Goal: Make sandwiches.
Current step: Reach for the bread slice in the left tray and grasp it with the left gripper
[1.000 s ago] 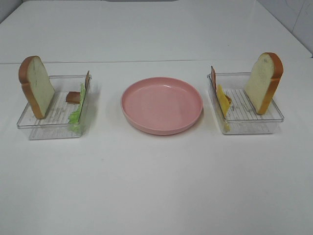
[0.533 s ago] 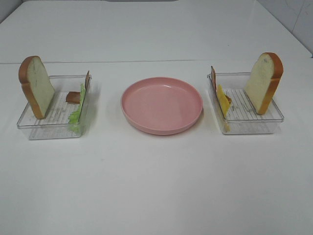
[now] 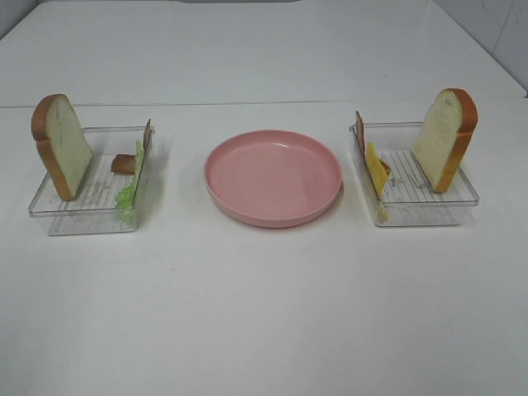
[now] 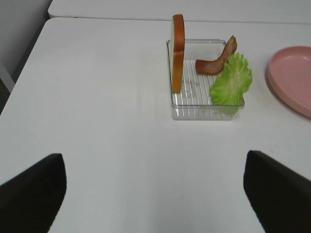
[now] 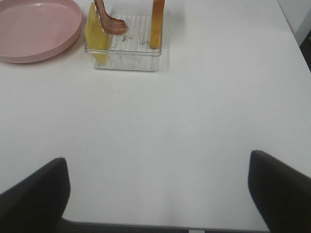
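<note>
The left pincer (image 4: 155, 194) is being held wide over the white desk (image 4: 97, 121). Well ahead of it, a white toy bread slice with orange-brown crust (image 4: 178, 53) is being kept upright and edge-on in a clear plastic rectangular tray (image 4: 206, 110), beside a green lettuce leaf (image 4: 232, 80). Nothing is being stacked on the round pink plate (image 3: 273, 177) between. The right pincer (image 5: 158, 194) is being held equally wide, with a second bread slice (image 5: 157, 24) standing ahead beside a yellow cheese square (image 5: 95, 31).

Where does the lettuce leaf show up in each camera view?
Exterior high: lettuce leans inside the left tray, on the side facing the pink plate.
Left wrist: lettuce in the same tray, against the wall nearest the plate.
Right wrist: not in it.
Shared landmark: the pink plate, in all three views.
</note>
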